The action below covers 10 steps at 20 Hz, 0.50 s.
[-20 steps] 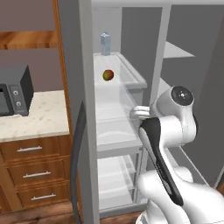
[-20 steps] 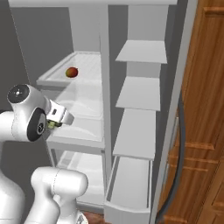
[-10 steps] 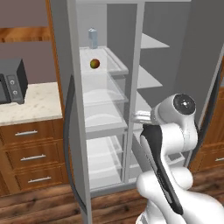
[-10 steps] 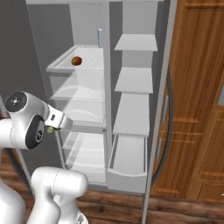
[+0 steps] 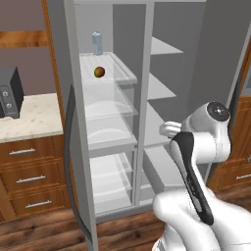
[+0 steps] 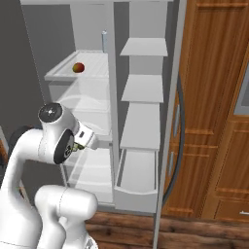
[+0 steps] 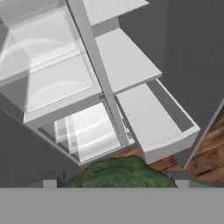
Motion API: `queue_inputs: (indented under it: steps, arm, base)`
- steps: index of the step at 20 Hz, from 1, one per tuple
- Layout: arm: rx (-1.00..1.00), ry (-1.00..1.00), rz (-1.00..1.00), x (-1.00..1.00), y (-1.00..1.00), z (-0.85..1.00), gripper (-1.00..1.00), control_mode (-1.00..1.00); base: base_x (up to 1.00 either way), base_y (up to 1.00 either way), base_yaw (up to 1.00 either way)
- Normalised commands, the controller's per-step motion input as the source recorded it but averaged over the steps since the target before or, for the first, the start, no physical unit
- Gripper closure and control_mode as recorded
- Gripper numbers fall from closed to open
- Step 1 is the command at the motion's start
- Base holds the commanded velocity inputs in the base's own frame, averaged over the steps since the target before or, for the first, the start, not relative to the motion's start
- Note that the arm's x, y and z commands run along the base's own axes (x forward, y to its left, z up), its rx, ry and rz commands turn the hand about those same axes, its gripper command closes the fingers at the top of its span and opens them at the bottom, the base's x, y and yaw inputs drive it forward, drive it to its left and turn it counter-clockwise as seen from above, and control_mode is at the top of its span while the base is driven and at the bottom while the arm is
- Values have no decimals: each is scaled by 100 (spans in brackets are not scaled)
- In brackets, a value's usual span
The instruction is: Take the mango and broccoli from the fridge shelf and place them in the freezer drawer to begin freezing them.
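**Broccoli in the grip, drawer below, fingertips in sight**

We are carrying the broccoli: the hand view shows its bumpy green head sitting right at the base of the gripper, between the fingertips, so we judge the jaws are clamped on it. The mango lies on the ribbed shelf high in the left compartment, beside a small bottle. The freezer drawer stands pulled out at the bottom of the right compartment, below and ahead of the hand.

What could go wrong: the hand is tilted and off to one side of the drawer, so a release here would likely drop the broccoli on the wooden floor or against the drawer's front wall. The centre post between the compartments is near our path, and a swing that cuts too close could knock the load loose. The grey shelves above the drawer leave a low gap to enter.

What we cannot make out: the fingertips show only at both sides of the broccoli, at the picture's lower edge, so how firm the hold is stays unknown. In the left base view the arm's own body covers the gripper, and in the right one the broccoli shows only as small light-green bits between the fingers.
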Motion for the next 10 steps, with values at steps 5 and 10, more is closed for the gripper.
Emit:
queue_inputs:
  steps: [5, 10]
  arm:
    - [8, 24, -13, 59, -71, -74, 100, -100]
    - [-1, 28, -16, 50, -27, -79, 100, -100]
  base:
    - [0, 0, 0]
    - [0, 0, 0]
